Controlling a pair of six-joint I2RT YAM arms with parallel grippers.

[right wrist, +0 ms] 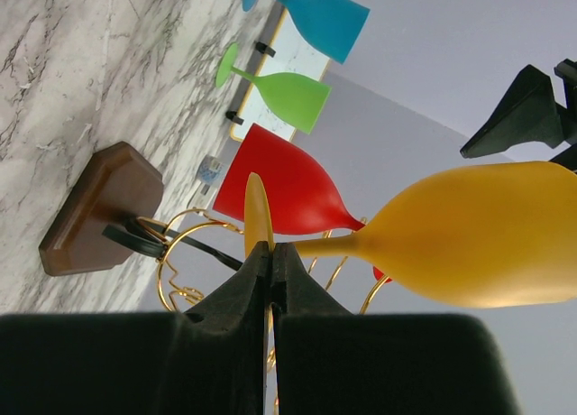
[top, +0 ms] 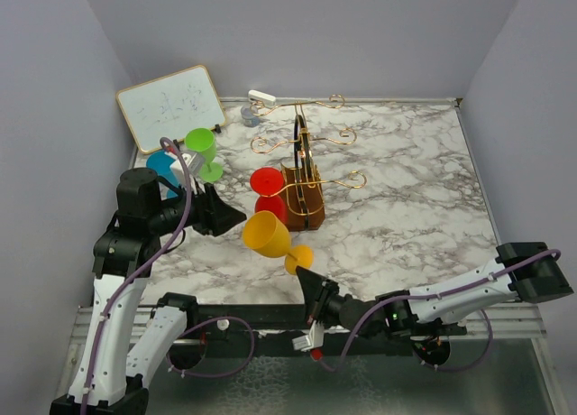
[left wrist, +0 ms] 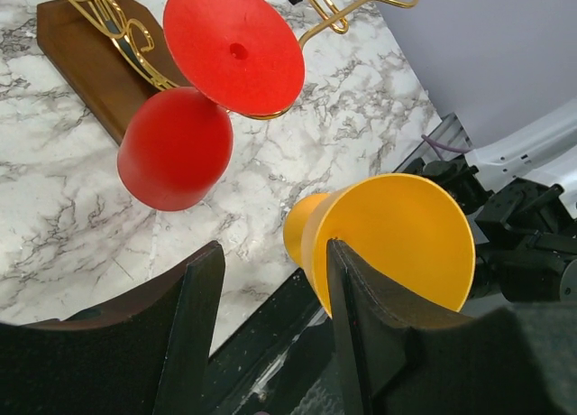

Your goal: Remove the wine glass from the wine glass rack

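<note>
The wine glass rack (top: 306, 209) has a brown wooden base and gold wire arms and stands mid-table. A red wine glass (top: 268, 186) hangs upside down from one arm; its foot (left wrist: 234, 50) rests in the wire. My right gripper (top: 302, 275) is shut on the foot of a yellow wine glass (top: 267, 233) and holds it in the air, tilted, in front of the rack. In the right wrist view the fingers (right wrist: 273, 253) pinch the thin yellow foot. My left gripper (left wrist: 273, 253) is open and empty, its right finger beside the yellow bowl (left wrist: 397, 239).
A green glass (top: 203, 149) and a blue glass (top: 164, 167) stand at the back left, close to my left arm. A whiteboard (top: 171, 104) leans on the left wall. A small grey and white object (top: 252, 108) lies near the back wall.
</note>
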